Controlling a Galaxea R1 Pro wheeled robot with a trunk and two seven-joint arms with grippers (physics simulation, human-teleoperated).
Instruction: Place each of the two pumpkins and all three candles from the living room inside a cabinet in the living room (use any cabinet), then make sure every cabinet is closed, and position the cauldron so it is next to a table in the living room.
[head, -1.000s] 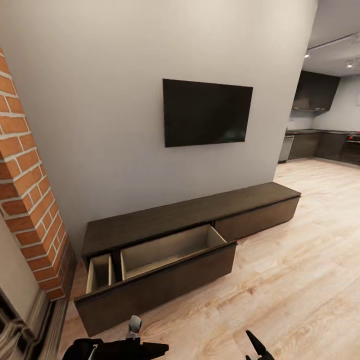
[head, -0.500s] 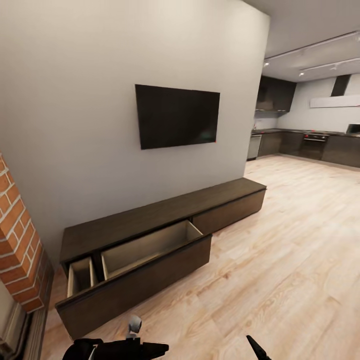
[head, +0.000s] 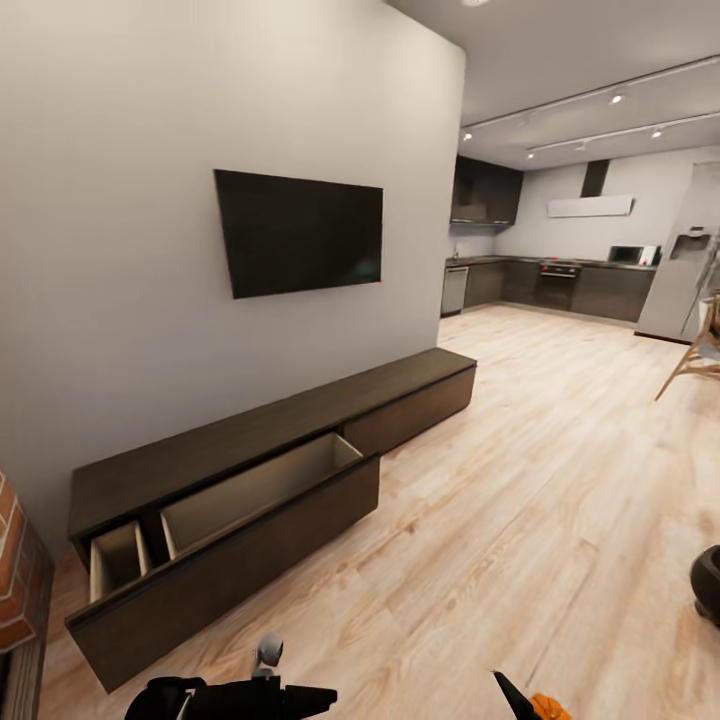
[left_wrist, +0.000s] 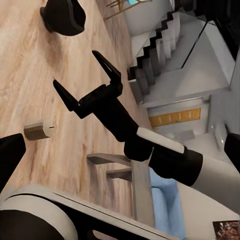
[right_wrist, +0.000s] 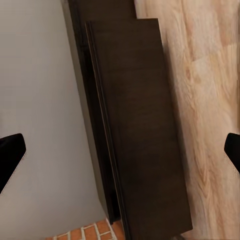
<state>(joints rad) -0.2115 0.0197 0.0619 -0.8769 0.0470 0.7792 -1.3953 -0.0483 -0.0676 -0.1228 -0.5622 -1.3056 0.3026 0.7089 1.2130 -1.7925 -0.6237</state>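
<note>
My hands hang low over the wood floor (head: 520, 520), away from the cabinet.

My right hand (left_wrist: 87, 82) is spread, holding nothing (my left hand likewise). A candle (left_wrist: 39, 129) stands on the floor near the right hand, the cauldron (left_wrist: 63, 16) farther off. The cabinet (head: 230, 480) stands against the wall, its drawer pulled out.

Long dark cabinet (head: 270, 440) set against the wall, one wide drawer pulled open — pale inside, black cauldron (head: 708, 582) on the floor, well apart, candle (left_wrist: 39, 129) standing upright.
</note>
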